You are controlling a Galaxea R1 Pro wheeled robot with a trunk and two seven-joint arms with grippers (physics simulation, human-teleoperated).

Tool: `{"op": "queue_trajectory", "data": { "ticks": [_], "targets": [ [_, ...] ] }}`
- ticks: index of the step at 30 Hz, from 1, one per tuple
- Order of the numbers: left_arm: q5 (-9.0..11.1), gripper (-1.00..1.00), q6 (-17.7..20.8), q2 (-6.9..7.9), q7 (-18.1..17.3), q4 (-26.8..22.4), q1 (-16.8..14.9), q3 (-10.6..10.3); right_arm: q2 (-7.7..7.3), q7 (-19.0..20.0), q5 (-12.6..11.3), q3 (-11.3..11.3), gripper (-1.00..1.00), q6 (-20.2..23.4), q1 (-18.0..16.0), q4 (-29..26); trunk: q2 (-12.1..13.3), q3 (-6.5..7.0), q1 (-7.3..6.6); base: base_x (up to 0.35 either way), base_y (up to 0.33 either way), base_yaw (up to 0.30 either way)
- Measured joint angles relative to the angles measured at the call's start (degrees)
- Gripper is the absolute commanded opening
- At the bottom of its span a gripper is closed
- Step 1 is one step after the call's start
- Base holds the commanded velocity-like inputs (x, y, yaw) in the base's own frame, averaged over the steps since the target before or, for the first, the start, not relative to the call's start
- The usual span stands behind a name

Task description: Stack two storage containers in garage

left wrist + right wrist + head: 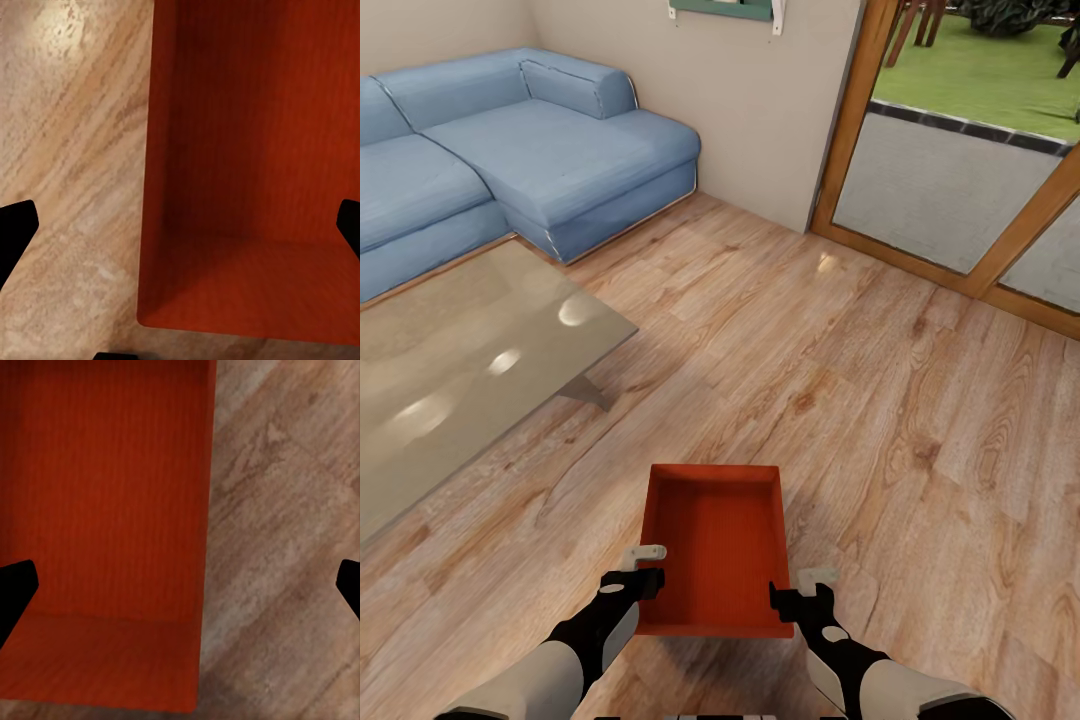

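Sofa (510, 150) — coffee table (450, 370) — edge-cropped

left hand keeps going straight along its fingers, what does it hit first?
Likely the red-orange storage container's side wall rim, which the open left hand straddles, wood-plank floor on its outer side. Depth is unclear.

Ribbed matt bin (720, 545), glossy wood floor (880, 400)

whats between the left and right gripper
In the head view, the red-orange storage container sits between the left gripper and right gripper, one at each long side wall, over the wood-plank floor.
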Motion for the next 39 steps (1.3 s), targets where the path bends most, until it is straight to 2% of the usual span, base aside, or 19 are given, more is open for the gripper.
{"op": "queue_trajectory", "data": {
  "ticks": [27, 33, 34, 39],
  "targets": [
    [0.2, 1.0, 0.0, 0.36, 0.0, 2.6, 0.0, 0.0, 0.0, 0.0, -0.1, -0.1, 1.0, 0.0, 0.0, 0.0, -10.4, -4.66, 5.71, 0.0, 0.0, 0.0],
    [0.1, 1.0, -0.1, 0.36, 0.0, 2.6, 0.0, 0.0, 0.0, 0.0, -0.1, -0.3, 1.0, 1.0, 0.0, 0.0, -12.8, -5.74, 7.02, 0.0, 0.0, 0.0],
    [0.1, 1.0, -0.1, 0.47, 0.0, 2.6, 0.0, 0.0, 0.07, -0.1, -0.2, -0.4, 1.0, 3.2, 0.0, 0.0, -13.2, -5.92, 7.24, 0.0, 0.0, 0.0],
    [0.1, 1.0, -0.1, 0.53, 0.0, 2.6, 0.0, 0.0, 0.09, -0.1, -0.3, -0.4, 1.0, 4.1, 0.0, 0.0, -15.2, -6.82, 8.34, 0.0, 0.0, 0.0]
  ]
}}
